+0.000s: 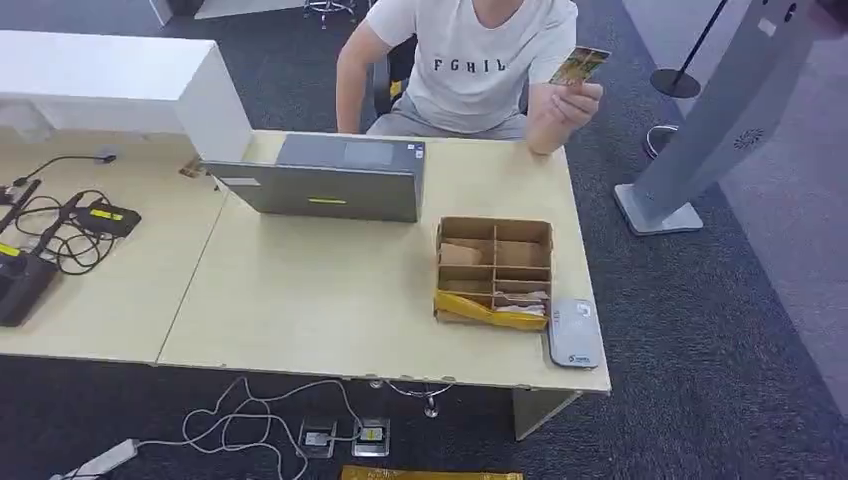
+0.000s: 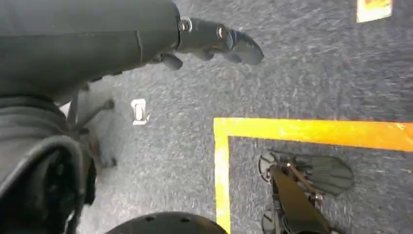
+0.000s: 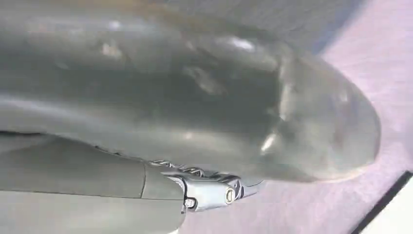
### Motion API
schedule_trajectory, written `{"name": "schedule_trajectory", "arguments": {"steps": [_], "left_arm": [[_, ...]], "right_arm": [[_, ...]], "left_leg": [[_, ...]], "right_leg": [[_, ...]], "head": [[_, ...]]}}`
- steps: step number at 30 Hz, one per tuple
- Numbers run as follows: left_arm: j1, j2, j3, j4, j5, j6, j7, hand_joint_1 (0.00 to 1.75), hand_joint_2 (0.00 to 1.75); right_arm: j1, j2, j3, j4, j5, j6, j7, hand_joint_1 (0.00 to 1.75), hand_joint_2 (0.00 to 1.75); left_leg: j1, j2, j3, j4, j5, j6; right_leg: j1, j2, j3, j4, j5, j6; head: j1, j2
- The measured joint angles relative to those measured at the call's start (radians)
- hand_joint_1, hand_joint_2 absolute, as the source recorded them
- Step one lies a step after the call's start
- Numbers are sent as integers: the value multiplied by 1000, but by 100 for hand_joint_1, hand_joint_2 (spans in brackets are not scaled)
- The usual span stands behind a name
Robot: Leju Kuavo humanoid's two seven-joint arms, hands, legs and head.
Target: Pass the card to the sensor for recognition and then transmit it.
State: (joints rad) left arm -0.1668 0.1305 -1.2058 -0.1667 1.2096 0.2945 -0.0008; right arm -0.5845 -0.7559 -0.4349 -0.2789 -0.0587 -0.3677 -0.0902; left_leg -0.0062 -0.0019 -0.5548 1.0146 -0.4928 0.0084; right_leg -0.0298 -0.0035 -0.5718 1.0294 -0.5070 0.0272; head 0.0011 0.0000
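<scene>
A seated person in a white T-shirt (image 1: 470,65) holds up a yellow-patterned card (image 1: 579,65) beyond the table's far edge. The flat grey sensor (image 1: 573,333) lies at the front right corner of the light wooden table (image 1: 320,300). In the left wrist view my left hand (image 2: 214,41) hangs over dark carpet, fingers stretched out and holding nothing. The right wrist view is very close on my right hand (image 3: 219,112): its thick grey thumb hides the fingers.
A cardboard divider box (image 1: 494,272) with a yellow packet stands just left of the sensor. A grey laptop (image 1: 335,178) sits at the table's back, cables (image 1: 60,230) at the left. A grey kiosk stand (image 1: 710,130) rises on the right. Yellow floor tape (image 2: 311,131) crosses the carpet.
</scene>
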Motion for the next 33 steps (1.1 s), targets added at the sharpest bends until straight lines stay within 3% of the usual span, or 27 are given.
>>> {"name": "schedule_trajectory", "arguments": {"steps": [2,4,9,17,25,26,33], "left_arm": [[-4,0,-5,0,-3,-1,-3,0,0],[-3,3,-15,0,-8,-2,-12,0,0],[8,2,-24,0,-13,-10,-24,0,0],[7,0,-27,0,-13,-13,-28,0,0],[6,-1,-42,0,-19,-16,-35,0,0],[6,-1,-42,0,-19,-16,-37,0,0],[3,-2,-49,0,-31,-21,-52,0,0]], "right_arm": [[-199,-118,20,-35,25,14,73,0,0],[-396,-194,65,-52,61,10,76,0,0],[-678,-294,178,-82,125,-7,75,0,0],[-832,-344,296,-96,135,-25,42,0,0],[-1131,-343,479,-96,228,1,83,0,0],[-1157,-341,500,-96,234,1,81,0,175],[-1250,-319,649,-96,260,40,-4,0,175]], "left_leg": [[-13,-3,-6,0,5,8],[-11,-14,-8,0,6,8],[-6,-22,-11,0,6,8],[-5,-13,-10,0,4,7],[-4,-14,-9,0,5,7],[-4,-14,-10,0,5,7],[-3,-9,-8,0,4,6]], "right_leg": [[-12,-5,-10,8,-2,4],[-10,-15,-10,7,-3,5],[-5,-24,-7,4,-4,5],[-4,-14,-7,2,-3,5],[-3,-14,-7,2,-3,5],[-3,-14,-7,2,-3,5],[-2,-10,-7,2,-3,5]], "head": [[0,0],[3,0],[2,0],[2,0],[2,0],[2,0],[2,0]]}}
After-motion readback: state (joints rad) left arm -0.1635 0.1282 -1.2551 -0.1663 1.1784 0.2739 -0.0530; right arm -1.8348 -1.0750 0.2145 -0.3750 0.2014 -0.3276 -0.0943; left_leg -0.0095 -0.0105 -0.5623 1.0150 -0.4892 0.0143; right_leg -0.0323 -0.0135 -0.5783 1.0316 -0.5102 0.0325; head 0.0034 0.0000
